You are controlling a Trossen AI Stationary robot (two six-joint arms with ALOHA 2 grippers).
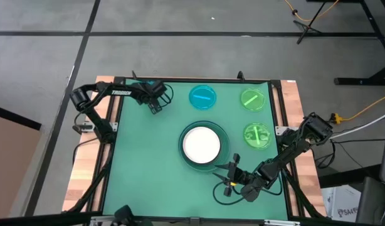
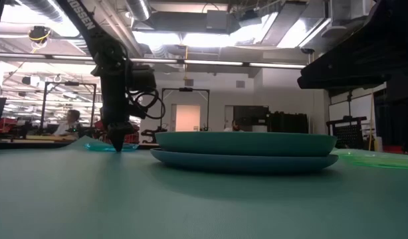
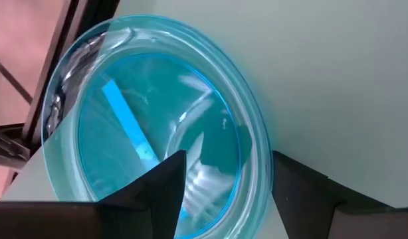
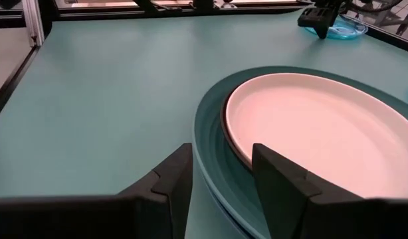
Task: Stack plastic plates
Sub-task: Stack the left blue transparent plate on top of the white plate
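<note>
A stack is already formed at the middle of the bench: a white plate is nested in a dark-rimmed one, itself seated in the large teal plates, presumably largest lowest so each rests stably. Four small plates are left apart at the far side: two cyan plates and two green plates. The left gripper is held low just beside one cyan plate, fingers parted across its rim, apparently positioned for a pinch not yet made. The right gripper is parked near the stack's edge, fingers spread and holding nothing.
</note>
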